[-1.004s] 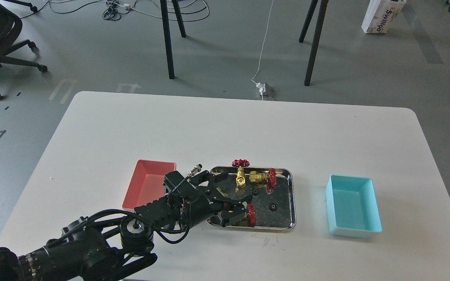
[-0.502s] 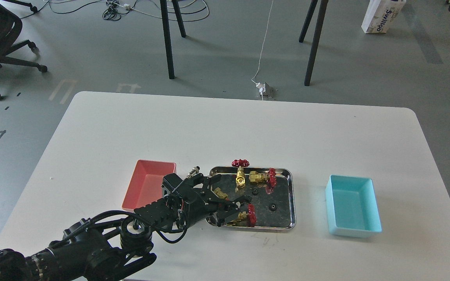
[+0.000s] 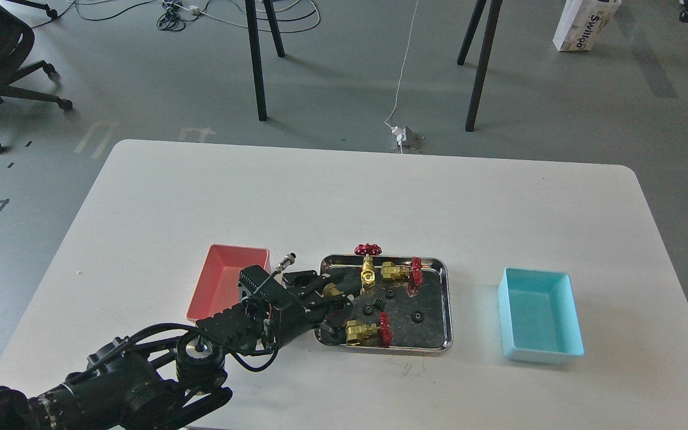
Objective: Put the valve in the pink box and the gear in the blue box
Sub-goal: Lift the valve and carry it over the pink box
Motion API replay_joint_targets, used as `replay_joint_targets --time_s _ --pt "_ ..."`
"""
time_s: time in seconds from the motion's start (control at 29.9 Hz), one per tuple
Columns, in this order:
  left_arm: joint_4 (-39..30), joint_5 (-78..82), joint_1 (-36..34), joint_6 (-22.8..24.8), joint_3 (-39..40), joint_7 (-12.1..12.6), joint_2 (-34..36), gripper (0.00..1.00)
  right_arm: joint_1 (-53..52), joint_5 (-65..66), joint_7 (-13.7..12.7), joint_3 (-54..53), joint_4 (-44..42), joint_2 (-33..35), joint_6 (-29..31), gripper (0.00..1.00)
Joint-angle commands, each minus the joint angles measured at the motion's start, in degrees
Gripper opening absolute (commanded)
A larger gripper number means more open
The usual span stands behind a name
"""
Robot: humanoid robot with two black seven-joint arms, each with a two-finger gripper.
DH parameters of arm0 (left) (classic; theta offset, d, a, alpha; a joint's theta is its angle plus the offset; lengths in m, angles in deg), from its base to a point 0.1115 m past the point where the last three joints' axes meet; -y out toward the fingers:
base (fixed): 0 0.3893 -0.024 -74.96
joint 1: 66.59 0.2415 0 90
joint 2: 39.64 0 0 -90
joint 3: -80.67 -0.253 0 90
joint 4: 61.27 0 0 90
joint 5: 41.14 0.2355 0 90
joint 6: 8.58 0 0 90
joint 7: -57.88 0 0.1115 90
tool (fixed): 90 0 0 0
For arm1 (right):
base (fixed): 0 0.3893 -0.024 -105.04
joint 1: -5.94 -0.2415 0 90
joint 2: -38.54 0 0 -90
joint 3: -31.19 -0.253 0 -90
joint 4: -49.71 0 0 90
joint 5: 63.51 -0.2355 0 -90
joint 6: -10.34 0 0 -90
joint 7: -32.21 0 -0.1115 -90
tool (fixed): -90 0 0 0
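Observation:
My left gripper (image 3: 338,301) reaches over the left end of the shiny steel tray (image 3: 447,310). The brass body of one valve (image 3: 332,291) shows between the fingers; its handwheel is hidden, and I cannot tell whether the fingers touch it. A second valve (image 3: 368,332) lies free at the tray's front, just right of the lower finger. Two more valves (image 3: 368,266) (image 3: 401,273) are at the tray's back. Tiny black gears (image 3: 375,307) (image 3: 418,316) (image 3: 390,294) lie on the tray floor. The pink box (image 3: 224,280) is left of the tray, the blue box (image 3: 538,322) right; nothing shows inside either. The right gripper is out of view.
My left arm (image 3: 141,376) crosses the table's front left and covers part of the pink box's right side. The white table (image 3: 344,197) has its front edge close below the tray. Chair and stand legs are on the floor beyond.
My left gripper has pulled back to the left, off the front valve, which now shows whole in the tray. A gear hidden before shows near the tray's middle.

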State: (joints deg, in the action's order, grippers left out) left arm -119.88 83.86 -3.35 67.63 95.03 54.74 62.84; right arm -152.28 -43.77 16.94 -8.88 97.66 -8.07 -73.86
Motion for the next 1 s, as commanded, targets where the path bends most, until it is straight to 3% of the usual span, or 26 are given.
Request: replay_joint_targets --time_s 0.0,0.27,0.37,0.57,0.84,0.9,0.97 --pt "-3.25 0.0 0.22 0.34 2.15 0.24 1.31 0.12 0.01 0.03 0.06 -0.01 -1.19 -0.67 0.18 0.99" --pt "-19.6 -5.81 0.48 2.98 10.24 2.96 11.93 0.11 -0.08 1.87 -0.03 -0.01 -2.51 -2.34 0.18 0.99" --pt "-21.98 -6.79 1.44 2.72 11.48 3.05 18.87 0.11 -0.25 1.96 -0.03 0.08 -2.51 -2.34 0.09 0.99" --pt "-21.64 -8.72 4.96 0.43 12.18 2.96 26.01 0.11 -1.31 1.96 -0.03 0.08 -2.51 -2.34 0.09 0.99" --pt "-15.49 -8.72 7.34 -0.54 12.1 2.43 25.22 0.13 -2.01 1.96 -0.03 0.08 -2.69 -2.69 0.09 0.99" --pt "-14.43 -8.72 7.52 -0.63 12.1 2.43 23.74 0.19 -2.36 1.96 -0.03 0.08 -2.69 -2.78 0.09 0.99" --pt "-13.21 -8.81 7.52 -0.63 12.1 2.43 21.89 0.35 -2.45 2.05 -0.03 0.08 -2.86 -2.78 0.09 0.99"
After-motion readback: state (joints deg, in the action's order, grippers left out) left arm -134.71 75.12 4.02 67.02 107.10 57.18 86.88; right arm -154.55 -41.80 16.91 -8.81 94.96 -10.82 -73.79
